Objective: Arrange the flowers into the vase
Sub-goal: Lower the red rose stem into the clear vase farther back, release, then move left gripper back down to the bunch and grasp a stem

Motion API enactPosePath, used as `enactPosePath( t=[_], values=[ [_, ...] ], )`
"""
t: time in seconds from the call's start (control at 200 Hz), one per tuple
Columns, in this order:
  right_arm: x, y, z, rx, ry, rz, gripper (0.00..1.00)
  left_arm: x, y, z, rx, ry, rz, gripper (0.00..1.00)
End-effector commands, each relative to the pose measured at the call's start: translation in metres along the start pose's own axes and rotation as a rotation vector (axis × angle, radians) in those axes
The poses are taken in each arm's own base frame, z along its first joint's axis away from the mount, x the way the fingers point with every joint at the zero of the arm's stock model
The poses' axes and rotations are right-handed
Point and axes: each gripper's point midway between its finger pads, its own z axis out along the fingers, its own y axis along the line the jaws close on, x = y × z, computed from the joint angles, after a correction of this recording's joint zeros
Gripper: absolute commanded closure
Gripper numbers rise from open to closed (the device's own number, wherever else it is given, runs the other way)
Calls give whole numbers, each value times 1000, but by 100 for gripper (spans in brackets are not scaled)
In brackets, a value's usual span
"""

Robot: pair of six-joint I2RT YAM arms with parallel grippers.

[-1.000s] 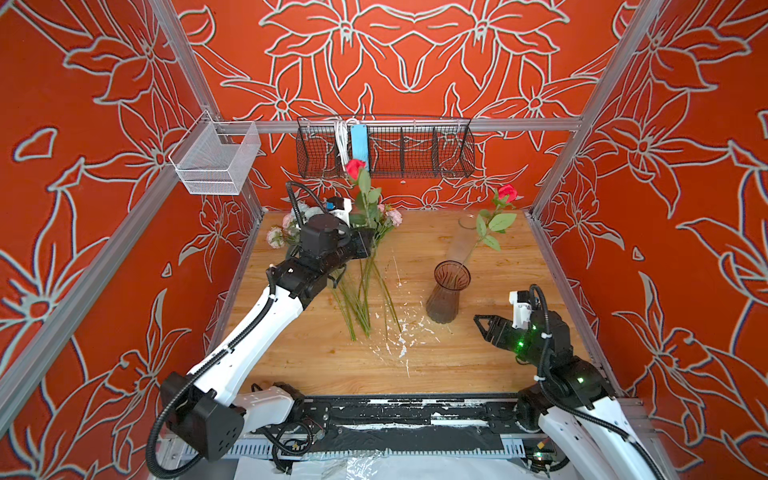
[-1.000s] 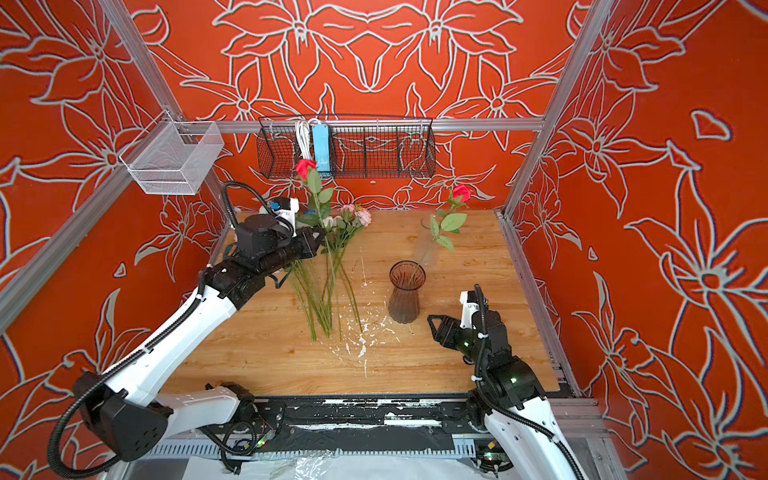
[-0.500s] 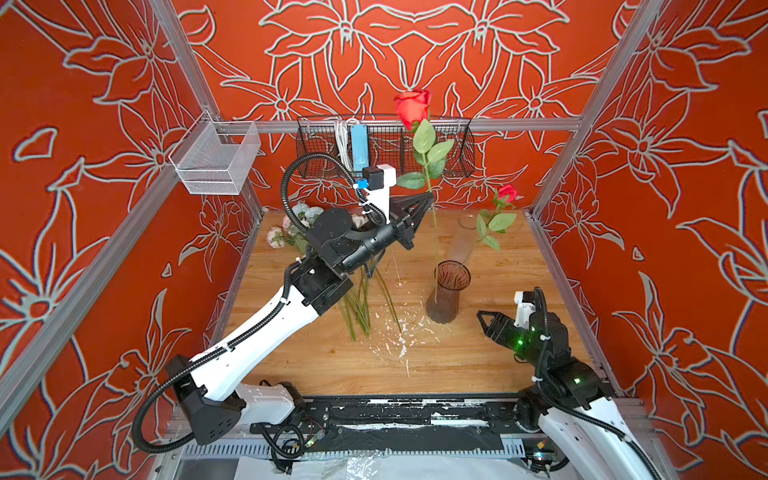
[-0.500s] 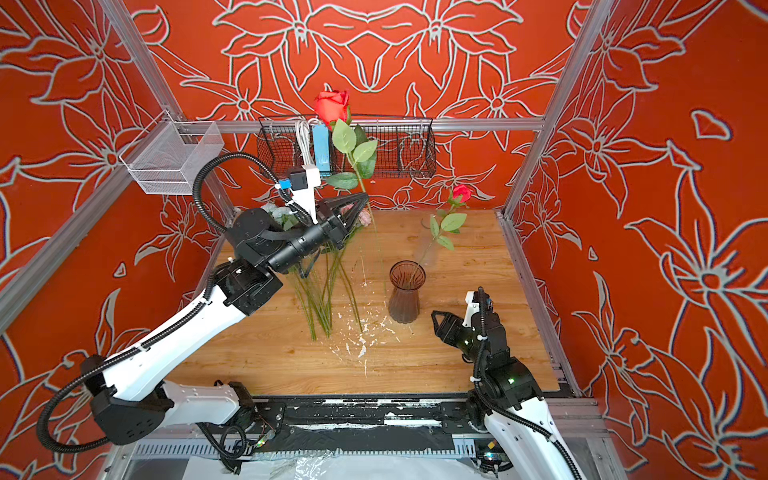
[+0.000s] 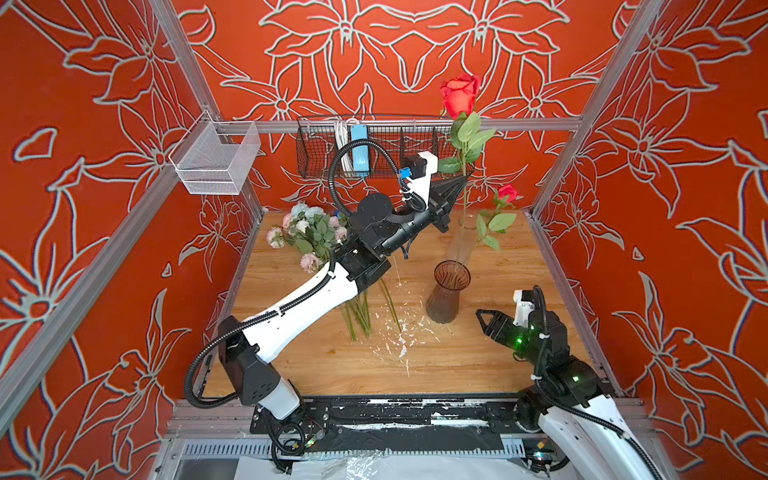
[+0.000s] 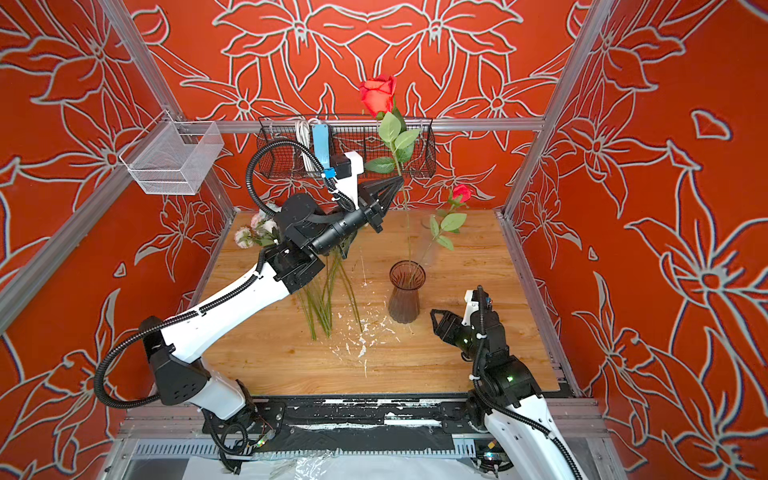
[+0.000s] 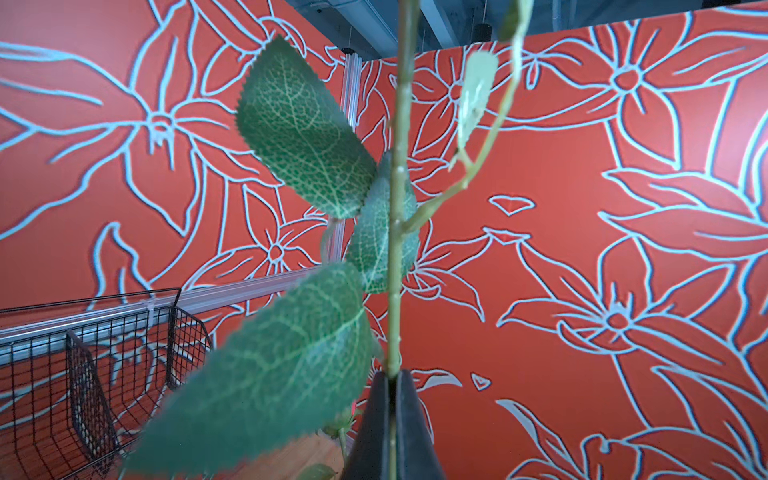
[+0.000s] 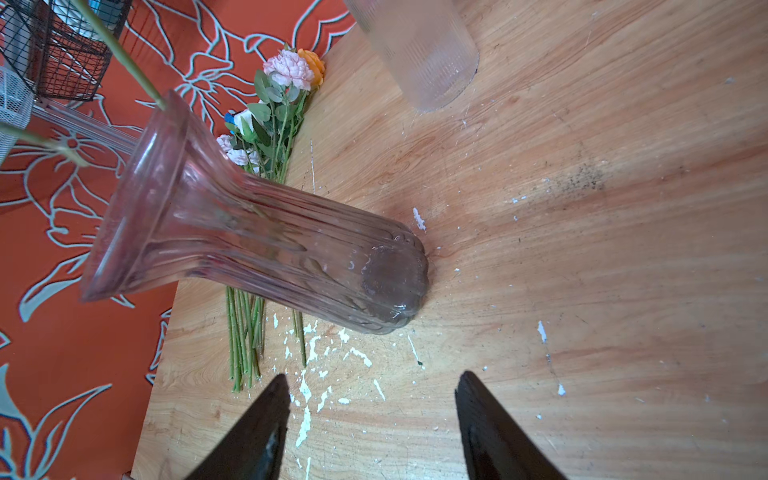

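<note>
- Since a second ago the left gripper point(image 5: 462, 181) has lifted the red rose point(image 5: 459, 94) off the bunch and swung it toward 3 o'clock; the bloom now stands high against the back wall.
- Its fingers point(image 7: 374, 415) are pressed together on the rose's green stem, just under the leaves, and the stem hangs close to upright.
- That stem's lower end seems to hang just above the mouth of the tinted vase point(image 5: 446, 297), though the thin stem is hard to follow in both top views.
- This vase stands upright on the table point(image 5: 457, 365), a little toward 3 o'clock of centre, and a smaller red rose point(image 5: 507, 193) leans out of it toward 1 o'clock.
- Just beyond it at 12 o'clock stands a clear ribbed vase point(image 8: 419, 50).
- All the other flowers point(image 5: 311, 237) lie at the table's 10 o'clock, stems pointing to 6 o'clock.
- At 4 o'clock of the tinted vase sits the right gripper point(image 5: 484, 320), near it but apart, with its fingers point(image 8: 257, 428) spread and holding nothing.
</note>
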Motion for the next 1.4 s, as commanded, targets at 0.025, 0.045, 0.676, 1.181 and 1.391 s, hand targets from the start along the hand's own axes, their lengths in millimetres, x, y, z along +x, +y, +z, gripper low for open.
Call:
enactPosePath(
  t=[0.025, 0.045, 0.676, 1.181, 1.391],
  values=[
    [-6, 5, -1, -17, -19, -14, 34, 31, 12, 0, -48, 35, 29, 100],
    [-5, 4, -1, -13, -17, -17, 34, 38, 14, -1, -56, 46, 23, 100],
    [8, -2, 9, -16, 26, -4, 33, 188, 19, -41, -104, 353, -62, 94],
    [5, 4, 5, -28, 29, -11, 33, 182, 20, -78, -149, 428, -21, 60],
    [6, 9, -1, -37, 59, 4, 33, 165, 29, -115, -239, 435, 16, 58]
  ],
)
